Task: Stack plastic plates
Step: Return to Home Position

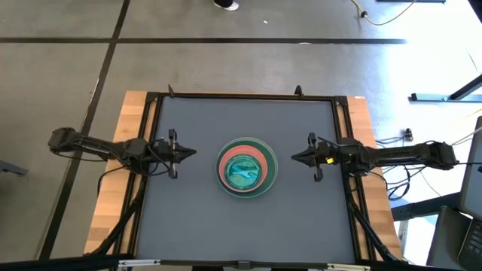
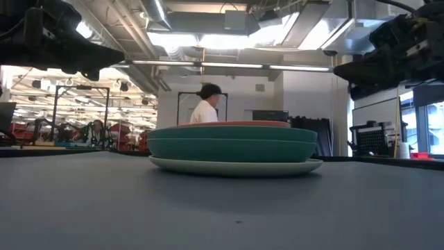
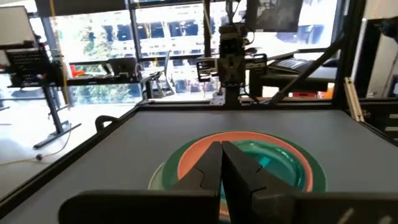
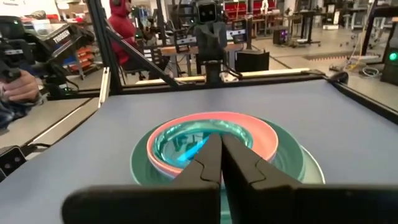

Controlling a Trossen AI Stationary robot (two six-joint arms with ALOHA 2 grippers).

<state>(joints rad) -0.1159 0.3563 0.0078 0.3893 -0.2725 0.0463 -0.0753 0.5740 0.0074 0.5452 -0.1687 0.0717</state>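
Observation:
A stack of plastic plates [image 1: 247,168] rests on the middle of the grey table: a cream plate at the bottom [image 2: 236,166], a large green one on it [image 2: 232,148], a pink one [image 4: 261,134] and a translucent cyan-green one [image 3: 273,163] on top. My left gripper [image 1: 194,153] hovers shut to the left of the stack, above the table. My right gripper [image 1: 292,157] hovers shut to its right. Neither touches the plates. How many plates lie in the stack is hidden.
The grey table top [image 1: 196,218] is framed by black rails with wooden strips [image 1: 113,203] on both sides. Beyond the table, a person [image 2: 207,107] stands in the room, and a person's hand [image 4: 18,84] shows at the side.

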